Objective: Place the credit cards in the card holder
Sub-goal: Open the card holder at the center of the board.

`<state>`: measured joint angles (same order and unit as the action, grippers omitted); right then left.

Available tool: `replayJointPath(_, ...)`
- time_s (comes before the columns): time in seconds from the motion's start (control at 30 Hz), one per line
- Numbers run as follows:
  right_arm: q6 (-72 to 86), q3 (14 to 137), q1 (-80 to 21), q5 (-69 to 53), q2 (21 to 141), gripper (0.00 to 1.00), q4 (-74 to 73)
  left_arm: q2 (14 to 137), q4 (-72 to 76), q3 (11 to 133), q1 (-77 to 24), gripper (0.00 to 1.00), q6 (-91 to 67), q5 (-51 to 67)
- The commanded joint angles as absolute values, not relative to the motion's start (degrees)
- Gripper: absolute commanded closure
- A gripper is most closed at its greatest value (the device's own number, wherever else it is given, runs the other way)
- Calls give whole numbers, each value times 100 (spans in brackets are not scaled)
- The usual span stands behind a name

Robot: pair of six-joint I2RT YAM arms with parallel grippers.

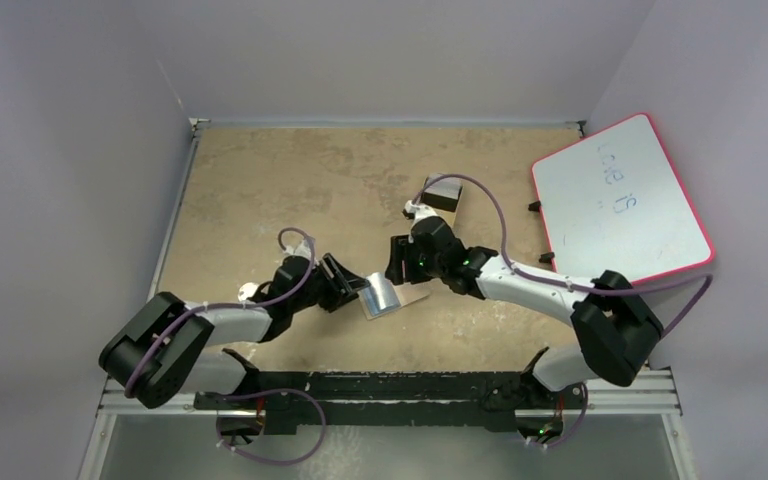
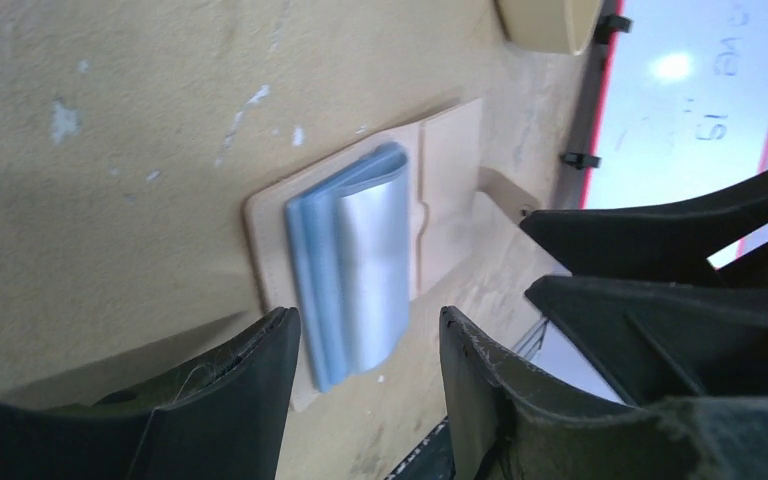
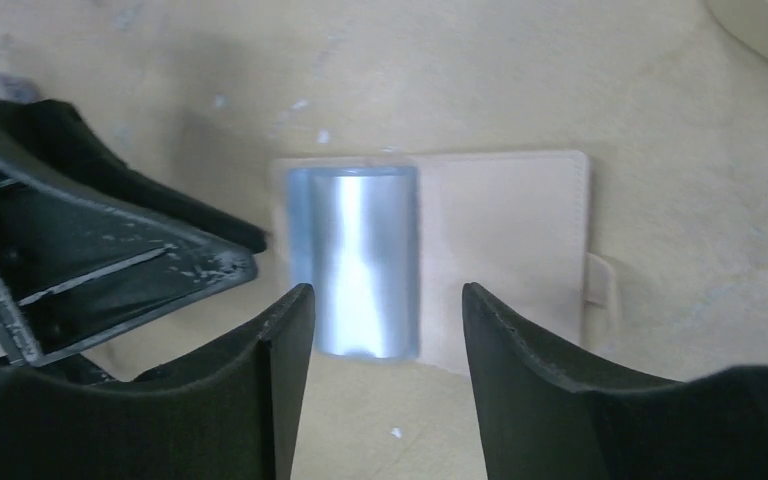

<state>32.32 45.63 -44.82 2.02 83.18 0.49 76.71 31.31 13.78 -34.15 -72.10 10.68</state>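
lying open and flat on the speckled tan table (image 1: 290, 180), the small tan fold-over card holder (image 3: 505, 250) has a stack of thin pale blue-grey plastic credit cards (image 3: 355, 260) on one panel. the top card bows up. the left gripper (image 2: 365, 330) and right gripper (image 3: 388, 300) both hang above the cards, claws spread apart, pinching nothing. a little snap tab (image 3: 600, 280) sticks out beside the bare panel.
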Motion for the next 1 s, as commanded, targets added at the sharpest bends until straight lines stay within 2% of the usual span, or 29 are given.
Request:
replayJointPath(0.0,3165,5095,-4899,579,8500,38,-415,7167,3493,1610,-3173,47,-7379,1214)
replayJointPath(0.2,3491,5495,-5351,1166,9074,29,-764,6191,1660,2120,-2770,48,-6872,681)
replayJointPath(0.43,3606,6034,-5473,1612,9708,19,-1185,4687,-406,2309,-2650,46,-6346,-981)
replayJointPath(0.6,3604,6244,-5554,1752,9998,19,-1330,4290,-1242,2687,-2646,45,-6001,-1519)
replayJointPath(0.8,3616,6425,-5616,1818,10340,21,-1458,4723,-1037,2574,-2646,47,-5959,-954)
replayJointPath(0.9,3678,6438,-5616,1821,10410,27,-1521,5011,-750,2488,-2648,48,-5937,-626)
replayJointPath(0.97,3742,6336,-5616,1646,10359,37,-1445,5160,-555,2411,-2646,49,-5953,-447)
